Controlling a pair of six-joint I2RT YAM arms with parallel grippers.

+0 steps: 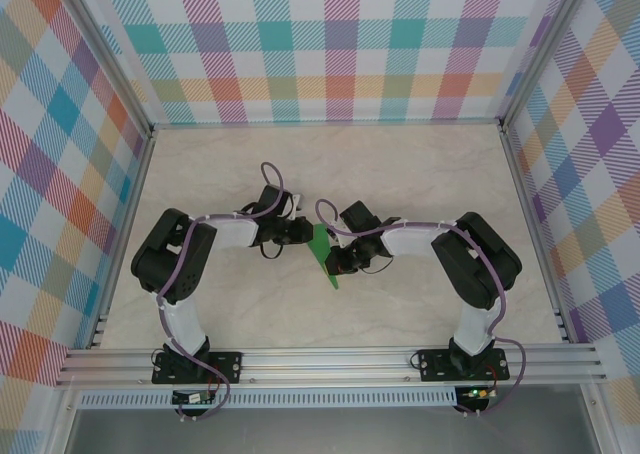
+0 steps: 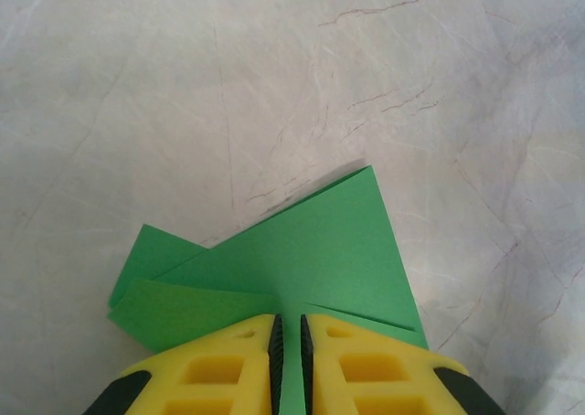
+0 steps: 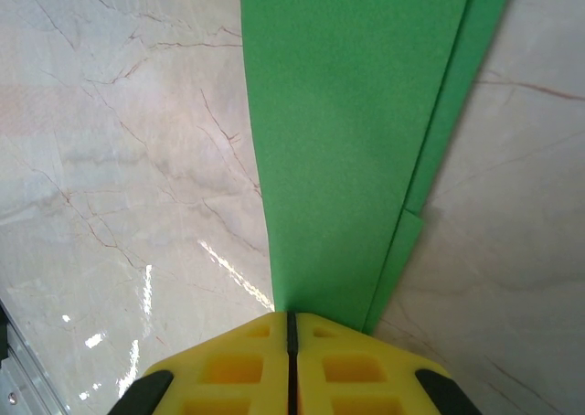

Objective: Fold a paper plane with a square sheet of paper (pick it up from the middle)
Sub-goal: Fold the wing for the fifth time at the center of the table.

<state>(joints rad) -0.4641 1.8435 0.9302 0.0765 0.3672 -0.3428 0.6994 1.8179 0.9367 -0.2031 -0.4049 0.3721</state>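
The square sheet of paper (image 1: 322, 255) is bright green and folded into a narrow pointed shape, lying between the two arms on the middle of the table. My left gripper (image 1: 304, 233) is slightly open at its upper end. In the left wrist view the paper (image 2: 311, 250) fans out in layered flaps ahead of the left gripper (image 2: 290, 337), and a green strip runs between the pads. My right gripper (image 1: 337, 261) is shut on the lower part. In the right wrist view a long creased band of paper (image 3: 347, 141) runs straight out from the right gripper (image 3: 292, 319).
The marble-patterned table top (image 1: 420, 174) lies below the paper. Checked walls (image 1: 330, 44) close the back and both sides. An aluminium rail (image 1: 330, 359) with both arm bases runs along the near edge.
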